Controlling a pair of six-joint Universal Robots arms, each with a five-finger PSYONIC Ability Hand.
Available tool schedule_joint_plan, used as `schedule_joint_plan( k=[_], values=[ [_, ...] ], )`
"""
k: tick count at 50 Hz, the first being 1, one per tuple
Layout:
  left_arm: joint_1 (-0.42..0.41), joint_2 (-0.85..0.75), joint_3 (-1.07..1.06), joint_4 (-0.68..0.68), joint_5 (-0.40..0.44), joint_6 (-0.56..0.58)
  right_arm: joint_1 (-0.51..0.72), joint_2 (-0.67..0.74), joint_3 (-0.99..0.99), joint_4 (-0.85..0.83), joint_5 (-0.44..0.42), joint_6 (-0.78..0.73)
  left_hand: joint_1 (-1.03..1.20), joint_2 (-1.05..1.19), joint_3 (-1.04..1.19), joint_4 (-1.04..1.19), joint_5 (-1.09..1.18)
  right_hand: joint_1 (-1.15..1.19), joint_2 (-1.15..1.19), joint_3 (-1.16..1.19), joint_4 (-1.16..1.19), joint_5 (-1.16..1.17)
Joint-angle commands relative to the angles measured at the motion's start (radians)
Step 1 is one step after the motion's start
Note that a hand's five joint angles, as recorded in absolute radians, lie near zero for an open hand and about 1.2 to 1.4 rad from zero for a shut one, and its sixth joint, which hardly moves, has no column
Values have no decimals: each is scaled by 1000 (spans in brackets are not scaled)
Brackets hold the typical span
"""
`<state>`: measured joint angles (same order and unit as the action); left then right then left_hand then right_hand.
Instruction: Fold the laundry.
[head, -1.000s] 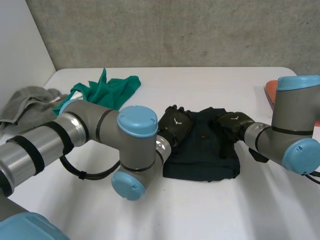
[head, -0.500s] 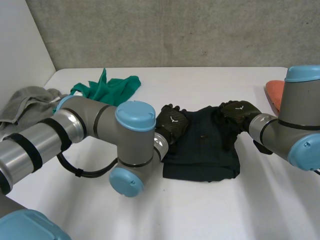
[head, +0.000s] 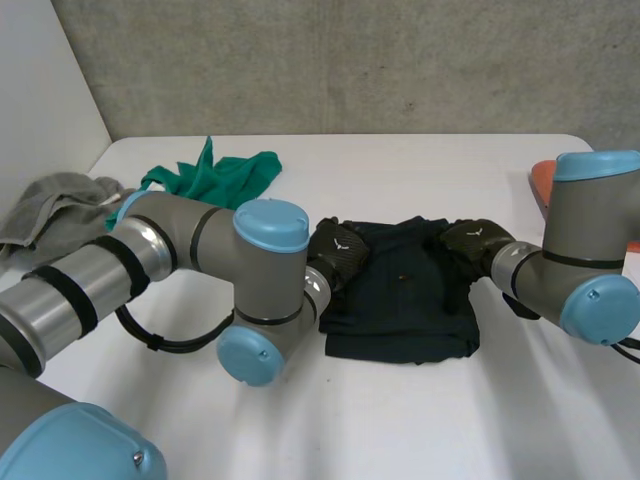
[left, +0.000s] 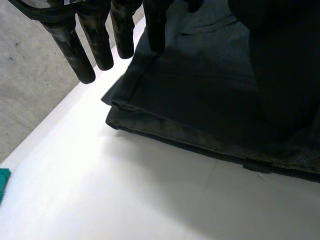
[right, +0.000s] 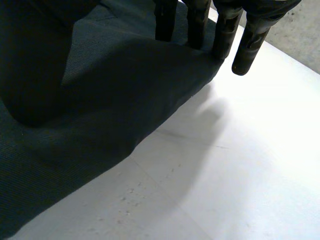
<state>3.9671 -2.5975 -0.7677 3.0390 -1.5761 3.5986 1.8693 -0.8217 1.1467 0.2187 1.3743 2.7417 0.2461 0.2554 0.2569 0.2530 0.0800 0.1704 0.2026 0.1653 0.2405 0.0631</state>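
Note:
A dark navy garment (head: 405, 295) lies folded into a rough square in the middle of the white table (head: 400, 420). My left hand (head: 336, 250) rests at the garment's left edge near the far corner. In the left wrist view its straight fingers (left: 102, 42) reach past the hem of the navy garment (left: 210, 100); it is open. My right hand (head: 470, 243) lies on the far right corner. Its fingers (right: 222, 30) stretch straight over the edge of the navy garment (right: 100, 105), open and holding nothing.
A green cloth (head: 215, 175) lies crumpled at the back left, its tip (left: 2, 181) seen beyond my left hand. A grey cloth (head: 50, 210) lies heaped at the far left edge. An orange thing (head: 543, 182) sits at the right edge behind my right arm.
My right hand rose off the garment's far right corner and came back down onto it. My left hand slid slightly left along the left edge. The garment's far edge looks flatter.

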Motion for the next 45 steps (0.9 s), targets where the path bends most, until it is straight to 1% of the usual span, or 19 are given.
schedule_joint_plan(
  k=[1,2,4,6,11,12,14,15,16,18,19,21,22,23,26,27,35,40,45],
  values=[
    [1,114,-70,-8,5,-12,-5,-106,33,5,65,-50,-44,-53,-55,-51,-53,4,-28,9,-66,-63],
    [4,166,-109,-6,7,-14,-4,-129,44,2,69,-50,-59,-68,-70,-66,-67,4,-28,9,-66,-63],
    [7,217,-148,1,8,-14,2,-193,82,-21,78,-43,-68,-77,-79,-75,-76,4,-28,9,-66,-63],
    [12,282,-194,20,8,-14,4,-227,119,-56,78,-37,-68,-77,-79,-75,-76,4,-28,9,-66,-63],
    [18,419,-281,30,13,-35,11,-312,315,-226,63,-30,-68,-77,-79,-75,-76,4,-28,9,-66,-63],
    [30,465,-315,30,25,-61,14,-330,349,-246,62,-31,-71,-80,-82,-78,-79,4,-28,9,-66,-63],
    [46,505,-350,30,51,-90,22,-388,443,-298,45,-36,-68,-77,-79,-75,-76,4,-28,9,-66,-63],
    [56,526,-369,30,74,-110,25,-401,474,-315,40,-30,-68,-77,-79,-75,-76,4,-28,9,-66,-63],
    [72,556,-398,30,117,-142,28,-410,507,-334,37,-28,-62,-71,-73,-69,-70,4,-28,9,-66,-63],
    [87,582,-423,29,162,-173,53,-418,589,-393,29,-27,-59,-68,-70,-66,-67,4,-28,9,-66,-63],
    [102,608,-445,27,209,-207,66,-418,612,-418,28,-28,-59,-68,-70,-66,-67,4,-28,9,-66,-63],
    [116,634,-466,27,249,-236,100,-412,660,-478,26,-27,-56,-65,-67,-63,-64,4,-28,9,-66,-63],
    [125,646,-475,27,269,-250,122,-407,698,-543,28,-27,-53,-62,-64,-60,-62,4,-28,9,-66,-63],
    [142,668,-493,26,297,-274,131,-404,712,-573,26,-28,-50,-59,-61,-57,-59,4,-28,9,-66,-63],
    [162,685,-510,26,323,-299,145,-392,754,-662,34,-28,-47,-57,-58,-54,-56,4,-28,9,-66,-63],
    [171,689,-518,23,330,-305,145,-384,757,-668,34,-28,-44,-54,-55,-51,-53,4,-28,9,-66,-63],
    [172,694,-538,23,331,-307,153,-292,745,-702,32,-28,-44,-54,-55,-51,-53,4,-28,9,-66,-63],
    [172,695,-538,23,334,-308,157,-244,726,-769,40,-37,-44,-54,-55,-51,-53,4,-28,9,-66,-63],
    [172,695,-538,23,334,-308,157,-192,674,-789,43,-48,-44,-54,-55,-51,-53,4,-28,9,-66,-63]
  ],
)
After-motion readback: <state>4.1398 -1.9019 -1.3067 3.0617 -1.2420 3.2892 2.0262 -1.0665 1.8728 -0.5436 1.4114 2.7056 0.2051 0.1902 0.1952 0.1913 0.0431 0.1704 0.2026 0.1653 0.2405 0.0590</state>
